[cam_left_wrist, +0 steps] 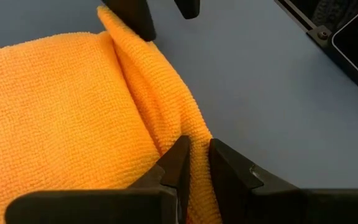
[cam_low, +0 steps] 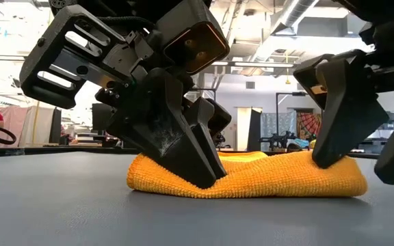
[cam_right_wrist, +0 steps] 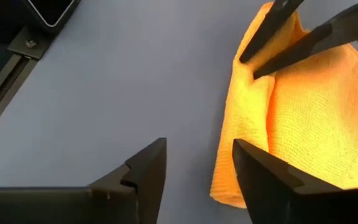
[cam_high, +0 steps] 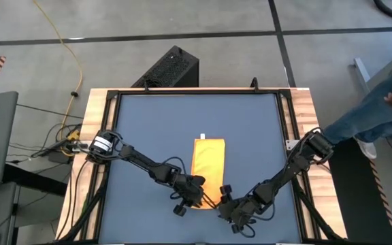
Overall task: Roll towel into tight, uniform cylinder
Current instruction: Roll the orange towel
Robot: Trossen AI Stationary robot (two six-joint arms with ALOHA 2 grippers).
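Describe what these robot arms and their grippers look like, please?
Two slim black jointed arms with black cables looped along them. The left arm has a silver ring near its base. Each gripper, left gripper and right gripper, ends in two dark wedge-shaped fingers.

Left gripper (cam_high: 197, 197) pinched nearly closed near the table's front, right gripper (cam_right_wrist: 197, 168) about half open beside it
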